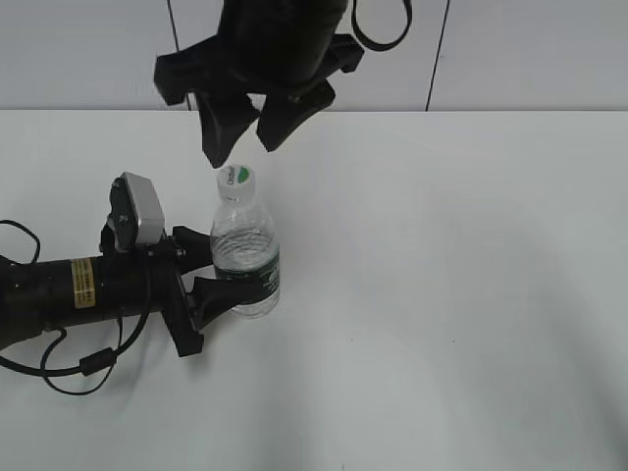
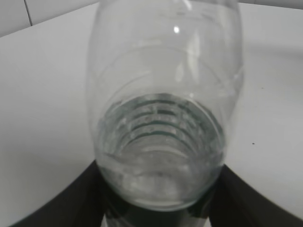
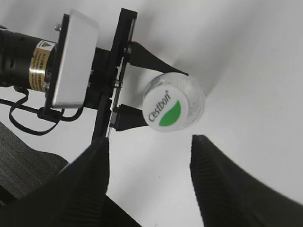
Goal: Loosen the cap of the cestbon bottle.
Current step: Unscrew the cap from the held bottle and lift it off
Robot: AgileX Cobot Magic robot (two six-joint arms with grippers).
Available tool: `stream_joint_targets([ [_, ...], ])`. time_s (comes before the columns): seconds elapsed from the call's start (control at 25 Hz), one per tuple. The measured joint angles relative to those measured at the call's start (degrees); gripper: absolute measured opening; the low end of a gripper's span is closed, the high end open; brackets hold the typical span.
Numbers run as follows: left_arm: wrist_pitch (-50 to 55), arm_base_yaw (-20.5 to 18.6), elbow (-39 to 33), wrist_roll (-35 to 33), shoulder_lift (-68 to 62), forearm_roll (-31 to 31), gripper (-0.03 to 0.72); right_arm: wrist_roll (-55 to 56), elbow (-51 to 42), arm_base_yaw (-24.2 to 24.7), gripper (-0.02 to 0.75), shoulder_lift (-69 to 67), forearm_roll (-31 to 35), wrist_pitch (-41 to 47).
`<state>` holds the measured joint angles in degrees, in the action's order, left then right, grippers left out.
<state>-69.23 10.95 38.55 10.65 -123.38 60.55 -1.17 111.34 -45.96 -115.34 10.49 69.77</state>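
Cestbon bottle (image 1: 244, 260): one only, standing upright on the white table (image 1: 451, 275), left of centre in the exterior view. Its body is clear and ribbed, with a dark green label band low down.

Table: one, white, with a pale wall behind it.

Arms: two. One lies low along the table from the left edge and carries a grey camera box (image 1: 137, 208) on its wrist. A yellow sticker shows on its black barrel. The other hangs from above, over the bottle.

Left gripper (image 1: 228, 272): closed around the lower body of the bottle, one finger on each side. The left wrist view shows the clear bottle (image 2: 163, 109) filling the frame, with a dark finger (image 2: 71, 201) at each lower corner.

Right gripper (image 1: 242, 134): spread wide, holding nothing, poised above the cap and apart from it. In the right wrist view its two fingers (image 3: 222, 184) stand on either side of open table below the bottle top.

Cap (image 1: 235, 183): one, white, seated on the bottle neck. The right wrist view shows its top (image 3: 164, 112) with a green leaf mark and the word "Cestbon".
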Motion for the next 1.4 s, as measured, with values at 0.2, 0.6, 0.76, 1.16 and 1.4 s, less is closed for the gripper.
stream_joint_targets([
  [0.2, -0.05, 0.0, 0.0, 0.0, 0.0, 0.2, 0.372, 0.0, 0.82, -0.07, 0.424, -2.91, -0.02, 0.0],
  [0.6, -0.11, 0.0, 0.0, 0.01, 0.0, 0.59, 0.372, 0.0, 1.01, -0.42, 0.424, -5.83, -0.96, 0.09],
  [0.76, -0.11, 0.0, 0.0, 0.01, 0.0, 0.59, 0.372, 0.0, 1.37, -0.42, 0.421, -6.23, -1.07, 0.12],
  [1.16, -0.06, 0.04, 0.12, 0.06, 0.0, 0.69, 0.372, -4.44, 1.47, -0.74, 0.301, -6.23, -5.86, 0.12],
  [1.4, -0.01, 0.04, 0.12, 0.12, 0.0, 0.69, 0.372, -29.03, 1.66, -0.93, 0.301, -6.23, -6.49, 0.12],
])
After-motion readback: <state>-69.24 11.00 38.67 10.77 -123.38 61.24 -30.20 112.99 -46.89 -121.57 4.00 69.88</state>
